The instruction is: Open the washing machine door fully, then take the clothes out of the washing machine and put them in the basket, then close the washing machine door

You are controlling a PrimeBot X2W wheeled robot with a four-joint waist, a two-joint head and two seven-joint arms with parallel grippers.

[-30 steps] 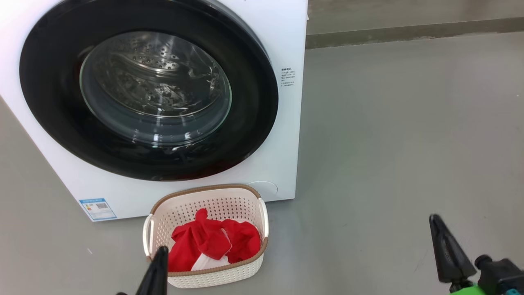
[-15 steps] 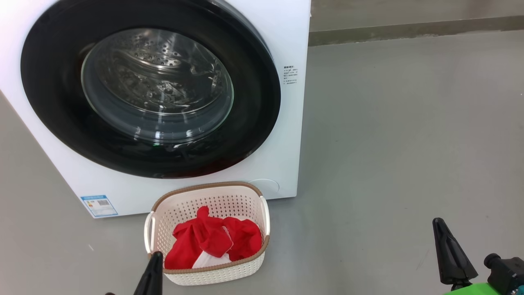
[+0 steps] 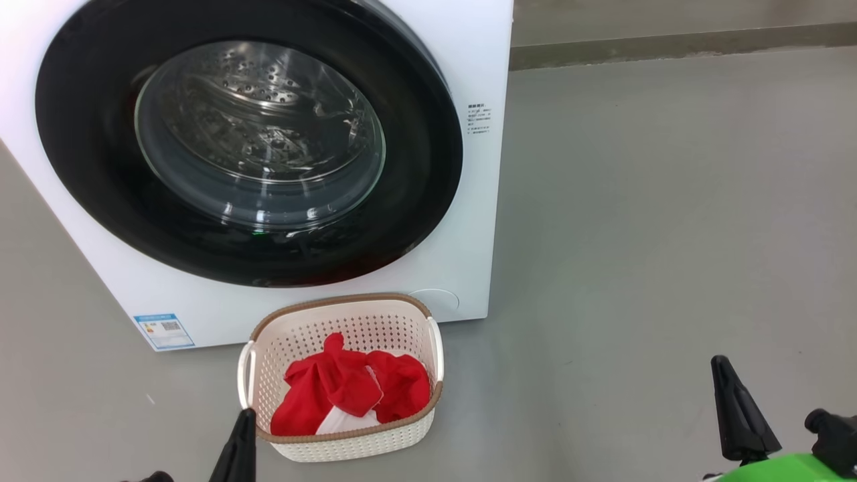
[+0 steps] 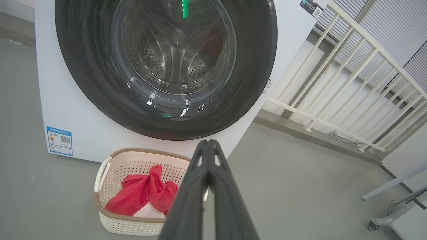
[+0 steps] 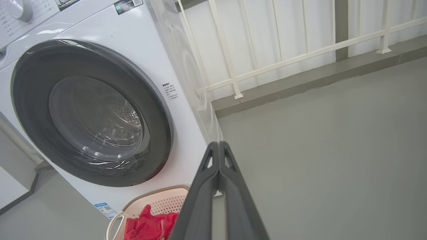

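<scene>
Far and to the left stands the washing machine [image 3: 482, 201], its blue energy sticker [image 3: 164, 330] low on the front. The washing machine door [image 3: 258, 140] lies flat against that front with no gap along the black rim, so I judge it latched. Through the glass I see bare perforated steel and nothing red, which tells me the drum is emptied.

My left gripper [image 3: 245, 414] hangs near me at the lower left, its two dark fingers pressed together on nothing. In the left wrist view the tips [image 4: 208, 141] meet with no cloth between them. It sits just beside the near left corner of the basket [image 3: 348, 298], apart from the rim, because nothing there is left to pick up.

The basket stands on the floor [image 3: 669, 201] just before the machine, below the door, a short drop from the opening. The clothes [image 3: 335, 388] lie heaped inside it, red with a fold of white showing, all within the rim.

To the right the grey floor runs back to a pale railing [image 5: 283, 60]. My right gripper [image 3: 720, 361] waits near me at the lower right, well apart from basket and machine, fingers also pressed together and empty. I take the job as finished.
</scene>
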